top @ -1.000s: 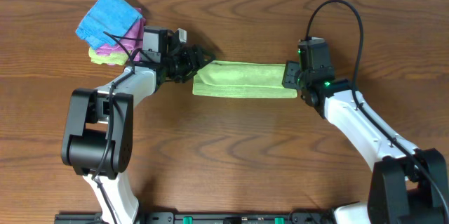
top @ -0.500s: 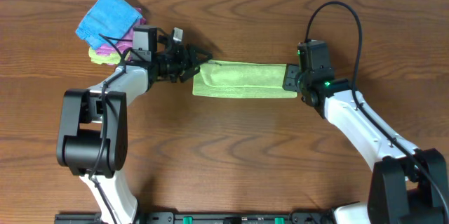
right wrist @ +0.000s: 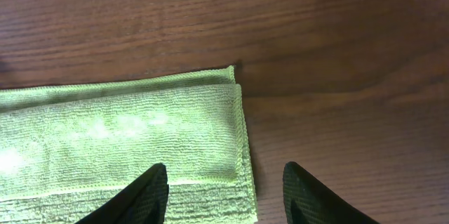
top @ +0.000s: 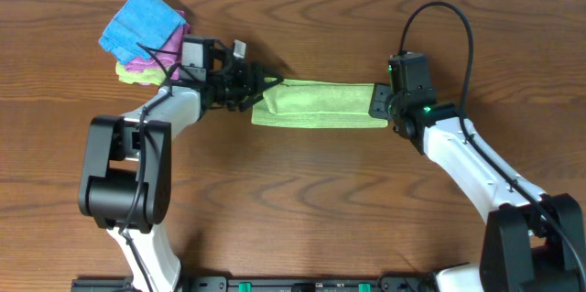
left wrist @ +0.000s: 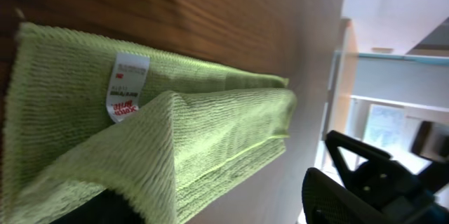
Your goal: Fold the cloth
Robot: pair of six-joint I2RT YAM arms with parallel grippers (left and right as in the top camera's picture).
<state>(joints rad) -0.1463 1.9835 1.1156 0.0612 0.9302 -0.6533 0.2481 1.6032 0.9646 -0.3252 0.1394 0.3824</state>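
Note:
A long folded green cloth point(top: 320, 105) lies on the wooden table between my two grippers. My left gripper point(top: 263, 82) is at the cloth's left end and is open. In the left wrist view a fold of the cloth point(left wrist: 175, 133) rises over a dark finger, next to a white care label point(left wrist: 126, 87). My right gripper point(top: 378, 102) is open over the cloth's right end. In the right wrist view its fingers point(right wrist: 221, 185) straddle the cloth's right edge point(right wrist: 140, 140), one over the cloth and one over bare wood.
A stack of folded cloths, blue point(top: 142, 25) on top of pink and yellow-green, sits at the back left beside my left arm. The wooden table point(top: 302, 200) spreads in front of the cloth.
My left gripper drew back to the left, then came right again onto the cloth's left end. The right arm and the cloth's right end have not moved.

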